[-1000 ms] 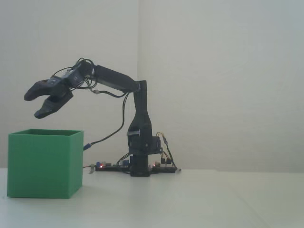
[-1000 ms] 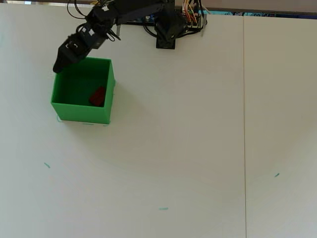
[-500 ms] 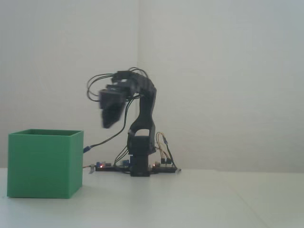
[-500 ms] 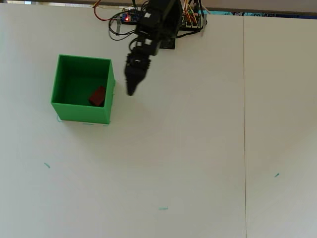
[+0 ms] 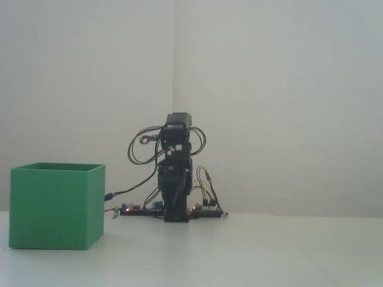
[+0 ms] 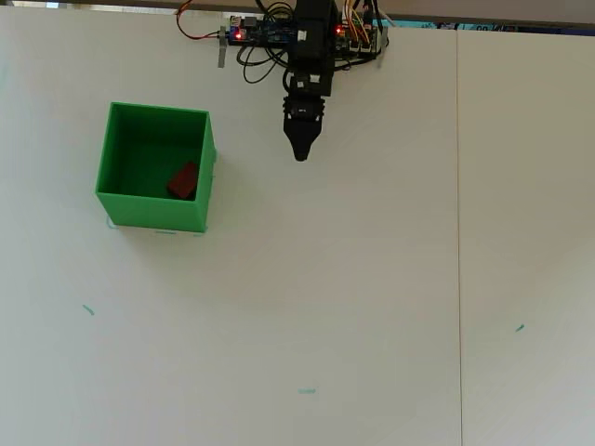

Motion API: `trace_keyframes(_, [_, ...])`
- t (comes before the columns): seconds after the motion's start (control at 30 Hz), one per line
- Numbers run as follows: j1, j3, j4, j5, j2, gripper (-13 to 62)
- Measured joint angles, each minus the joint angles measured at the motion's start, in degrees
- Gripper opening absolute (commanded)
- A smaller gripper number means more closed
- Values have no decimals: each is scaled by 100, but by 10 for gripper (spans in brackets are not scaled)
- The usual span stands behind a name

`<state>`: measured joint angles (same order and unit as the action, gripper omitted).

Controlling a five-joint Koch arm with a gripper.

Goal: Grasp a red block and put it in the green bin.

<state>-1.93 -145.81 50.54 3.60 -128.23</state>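
Observation:
The red block (image 6: 183, 180) lies tilted on the floor of the green bin (image 6: 154, 214), toward its right wall in the overhead view. In the fixed view the bin (image 5: 57, 206) stands at the left and its walls hide the block. My gripper (image 6: 300, 154) points down the picture in the overhead view, right of the bin and well apart from it, just in front of the arm's base. Only one dark tip shows there. In the fixed view the folded arm (image 5: 175, 170) faces the camera and the jaws cannot be made out.
A circuit board with lit LEDs and loose wires (image 6: 263, 32) sits beside the arm's base at the table's far edge. A thin seam (image 6: 457, 232) runs down the white table on the right. Small teal marks (image 6: 306, 391) dot the near side.
The arm swung from above the bin's far left corner to the right and folded back over its base. The red block stayed in the bin.

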Motion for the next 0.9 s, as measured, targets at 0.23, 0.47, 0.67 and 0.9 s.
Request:
trace_keyframes(0.23, [237,-1503,-1907,-26,0,331])
trace_keyframes(0.47, [290,-2742,-4184,483,0,332])
trace_keyframes(0.67, [501,-2865,-4359,1046,0,340])
trace_keyframes(0.9, [527,-2865,-4359,1362,0,337])
